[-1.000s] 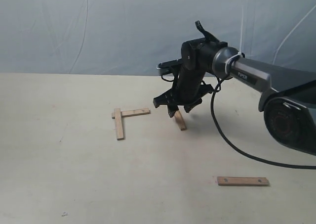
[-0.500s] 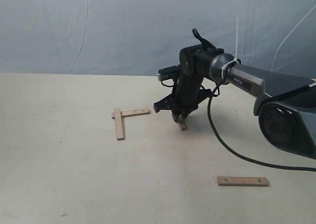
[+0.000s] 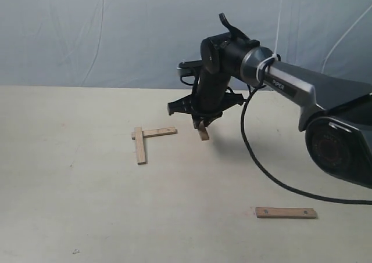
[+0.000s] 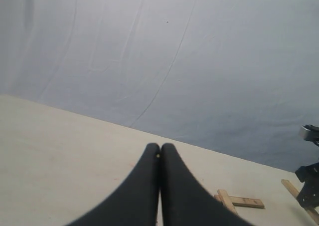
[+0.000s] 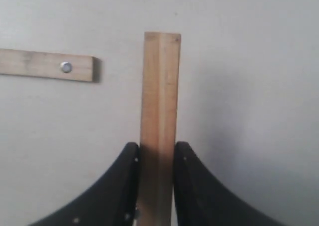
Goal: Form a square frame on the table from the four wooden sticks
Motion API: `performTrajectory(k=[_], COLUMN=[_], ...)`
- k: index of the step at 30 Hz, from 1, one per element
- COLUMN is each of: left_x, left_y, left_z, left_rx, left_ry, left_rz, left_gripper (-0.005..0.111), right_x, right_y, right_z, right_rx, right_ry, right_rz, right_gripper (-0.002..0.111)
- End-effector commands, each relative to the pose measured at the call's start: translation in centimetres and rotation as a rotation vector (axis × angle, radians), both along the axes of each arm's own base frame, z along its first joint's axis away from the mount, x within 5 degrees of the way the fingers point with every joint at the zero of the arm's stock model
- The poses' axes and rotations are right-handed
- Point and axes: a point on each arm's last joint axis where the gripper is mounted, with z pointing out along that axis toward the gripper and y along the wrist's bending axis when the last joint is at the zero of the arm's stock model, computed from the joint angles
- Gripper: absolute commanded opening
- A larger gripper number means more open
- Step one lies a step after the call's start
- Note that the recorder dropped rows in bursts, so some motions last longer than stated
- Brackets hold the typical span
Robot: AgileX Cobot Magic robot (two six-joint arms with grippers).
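While between fingers (image 5: 122,186), stick (image 5: 159,86) near joined pair (image 3: 140,146).

Soft even light, faint shadows on table (image 3: 87,216); wrist pics slightly soft.

a creased blue-grey cloth backdrop (image 3: 87,36), evenly lit.

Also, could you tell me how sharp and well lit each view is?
Exterior view: soft even light, sharp, faint shadow on the table under the right claw. Left wrist view: the shut left claw is a featureless dark shape. Right wrist view: the held wooden stick looks slightly soft, shadow alongside.
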Motion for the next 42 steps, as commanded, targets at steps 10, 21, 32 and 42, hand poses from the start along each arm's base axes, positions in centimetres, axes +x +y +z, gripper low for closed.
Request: performTrajectory(k=[10,21,32,42], left_x=[-0.1,-0.1,-0.1,-0.1], left_y=[0.0,0.0,0.0,0.0], left_z=[0.0,0.0,0.0,0.0], left_rx=[0.004,0.004,0.004,0.004], left_ry=[-0.017,-0.017,-0.017,-0.017], left_rz=[0.003,0.003,0.003,0.003], left_gripper=[0.0,0.0,0.0,0.0], right_x=[-2.6,-2.5,-2.0,-2.6], right_y=[5.3,5.8,4.0,-3.6], right_z=[-0.8,-3.9,1.0,4.0], right_rx=[0.012,0.005,0.006,-0.138], right_ry=[-0.047,-0.026,-0.079,0.01], right_rz=[-0.004,-0.013,-0.036,-0.042], right_gripper=[-0.001,-0.001,-0.001,-0.001])
